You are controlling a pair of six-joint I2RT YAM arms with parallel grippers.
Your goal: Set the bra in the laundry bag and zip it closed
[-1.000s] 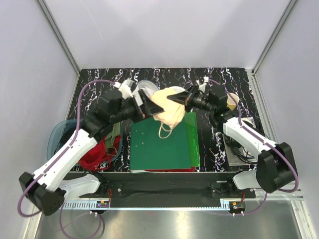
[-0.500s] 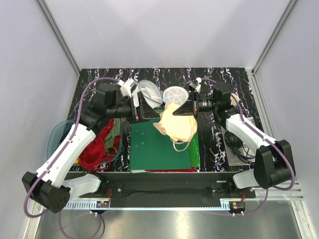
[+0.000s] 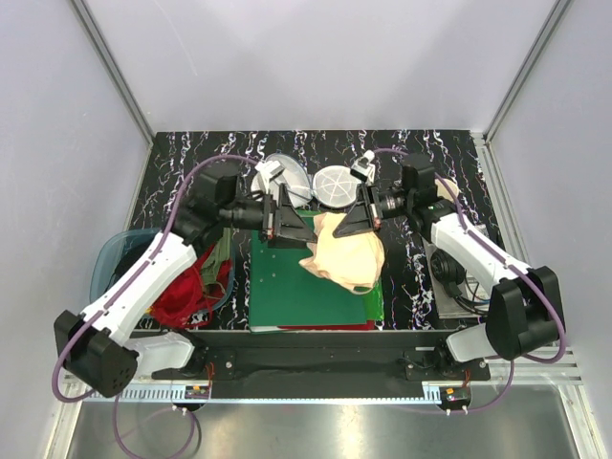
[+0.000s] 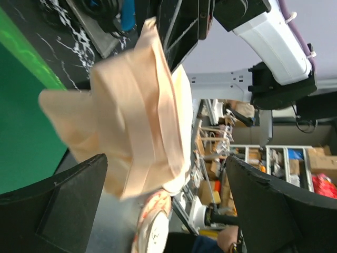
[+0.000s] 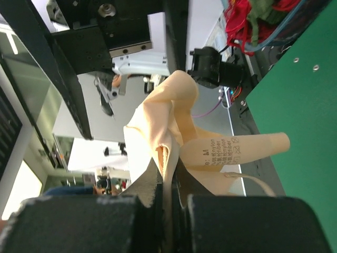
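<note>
The pale peach bra (image 3: 348,258) hangs bunched from my right gripper (image 3: 345,226), which is shut on a fold of its fabric just above the green folder (image 3: 296,287). In the right wrist view the fold (image 5: 169,122) is pinched between the jaws of the right gripper (image 5: 168,185), with a printed label hanging beside it. My left gripper (image 3: 295,218) faces the bra from the left, open and holding nothing. Its wrist view shows the bra (image 4: 138,113) beyond the spread left gripper (image 4: 166,211). The white mesh laundry bag (image 3: 336,183) lies behind the grippers on the table.
A second round hoop disc (image 3: 284,174) lies left of the bag, partly behind my left gripper. A translucent blue tub (image 3: 109,264) holding a red cloth (image 3: 187,296) stands at the left edge. A grey device (image 3: 457,279) sits under my right arm.
My right gripper has carried the bra from the back centre toward the front, lower over the folder. The left gripper has moved slightly toward the front, and more of the round mesh bag shows.
</note>
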